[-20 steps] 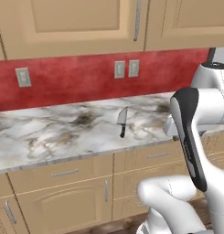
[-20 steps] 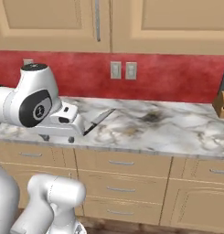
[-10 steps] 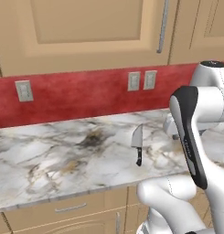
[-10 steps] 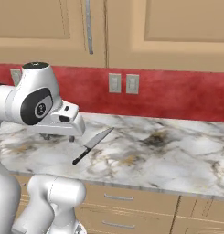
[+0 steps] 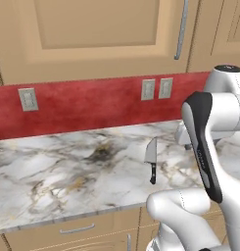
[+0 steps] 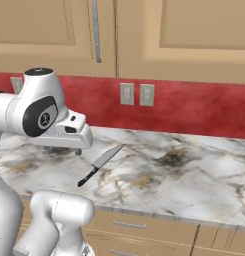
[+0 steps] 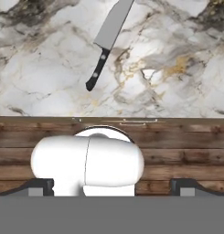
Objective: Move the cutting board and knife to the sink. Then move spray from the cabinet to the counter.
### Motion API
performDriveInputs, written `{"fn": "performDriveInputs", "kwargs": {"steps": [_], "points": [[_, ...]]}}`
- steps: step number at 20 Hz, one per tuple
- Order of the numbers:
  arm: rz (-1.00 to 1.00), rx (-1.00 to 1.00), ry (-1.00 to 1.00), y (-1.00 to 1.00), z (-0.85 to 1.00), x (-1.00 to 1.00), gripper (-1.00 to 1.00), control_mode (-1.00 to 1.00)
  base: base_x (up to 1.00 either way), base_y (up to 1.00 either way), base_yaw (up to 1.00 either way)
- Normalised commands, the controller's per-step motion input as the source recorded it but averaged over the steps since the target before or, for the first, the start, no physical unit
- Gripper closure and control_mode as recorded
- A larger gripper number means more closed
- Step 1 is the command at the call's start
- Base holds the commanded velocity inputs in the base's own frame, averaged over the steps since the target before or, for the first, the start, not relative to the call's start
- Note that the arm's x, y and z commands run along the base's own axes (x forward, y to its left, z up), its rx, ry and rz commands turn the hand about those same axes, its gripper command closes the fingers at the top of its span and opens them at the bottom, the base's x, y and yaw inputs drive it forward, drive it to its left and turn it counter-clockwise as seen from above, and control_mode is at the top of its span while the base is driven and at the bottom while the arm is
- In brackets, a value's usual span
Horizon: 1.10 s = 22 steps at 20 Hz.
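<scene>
Since the knife (image 5: 151,163) lies flat on the marble counter (image 5: 53,181) near its front edge, stiff, thin and likely slippery, its black handle looks the safest hold for the gripper (image 7: 110,185), whose jaws stand wide apart.

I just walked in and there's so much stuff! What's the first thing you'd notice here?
The kitchen knife jumps out first: grey blade, black handle, lying flat and alone on the marble counter, handle toward the front edge. Next is the big white robot arm hanging over the counter just beside it. Behind them runs a bright red backsplash with pale wall outlets, under tan wooden cabinets.
</scene>
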Motion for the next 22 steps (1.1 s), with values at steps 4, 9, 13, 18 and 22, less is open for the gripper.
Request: {"fn": "performDriveInputs", "kwargs": {"steps": [4, 9, 13, 18, 22], "points": [[0.00, 0.00, 0.00, 0.00, 0.00, 0.00, -1.00, 1.00, 0.39, 0.19, 0.09], [0.05, 0.00, 0.11, 0.38, -0.77, 0.36, -1.00, -1.00, 0.00, 0.00, 0.00], [0.04, 0.00, 0.16, 0.47, -0.92, 0.17, -1.00, -1.00, 0.00, 0.00, 0.00], [0.02, 0.03, 0.12, 0.24, -0.71, 0.49, -1.00, -1.00, 0.00, 0.00, 0.00], [0.00, 0.03, 0.03, 0.06, -0.52, 0.53, -1.00, -1.00, 0.00, 0.00, 0.00]]}}
